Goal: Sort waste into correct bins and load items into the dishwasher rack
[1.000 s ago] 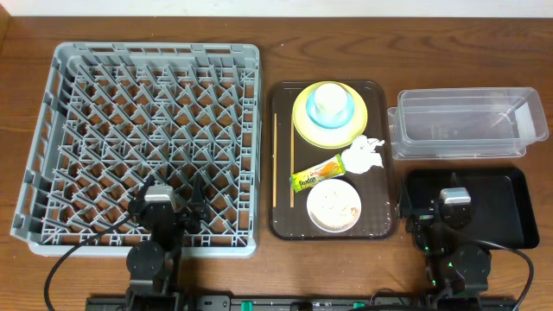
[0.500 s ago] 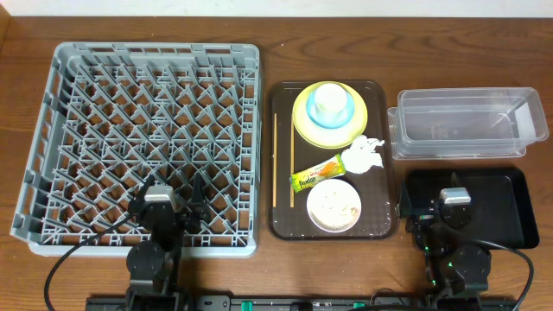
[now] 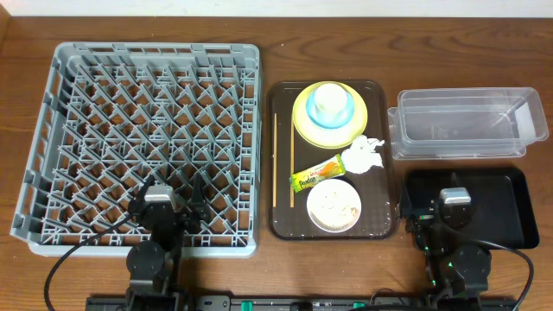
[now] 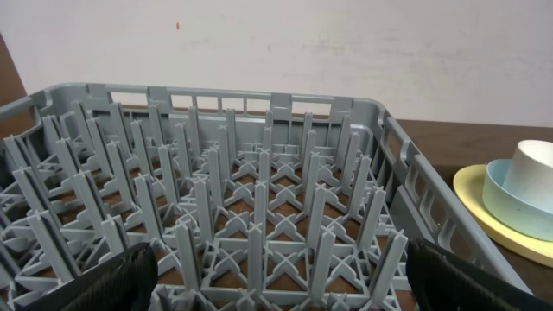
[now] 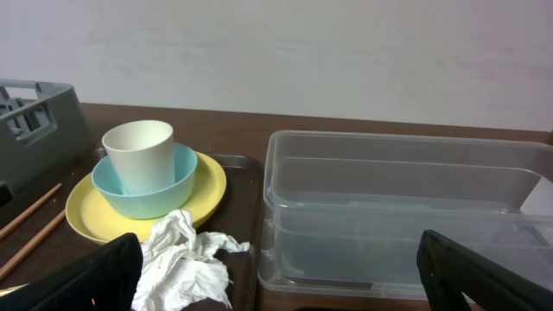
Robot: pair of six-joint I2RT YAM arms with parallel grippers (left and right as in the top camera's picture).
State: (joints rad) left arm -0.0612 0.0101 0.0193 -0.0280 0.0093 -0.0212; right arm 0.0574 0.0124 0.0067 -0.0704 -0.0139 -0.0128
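Dark wooden bench (image 3: pixel 276 52) carries everything, and nothing on it has shifted over the last second, so by my reading sorting has not begun. Left of the brown tray (image 3: pixel 281 220) sits one grey dishwasher rack (image 3: pixel 155 50), nothing loaded. The left gripper (image 3: pixel 168 197) hovers over its near edge, jaws wide apart, holding nothing. On the brown tray lie two chopsticks (image 3: pixel 275 160), one yellow plate (image 3: pixel 302 121) under one light blue bowl (image 3: pixel 329 118) with one pale cup (image 3: pixel 327 99) inside, one snack wrapper (image 3: pixel 317 173), one tissue (image 3: pixel 363 154), and one white bowl (image 3: pixel 334 206) of rice scraps. Right of the brown tray stand one clear tub (image 3: pixel 467 93) and one black tray (image 3: pixel 510 216). The right gripper (image 3: pixel 454 197) hangs over the black tray, jaws likewise spread, empty.
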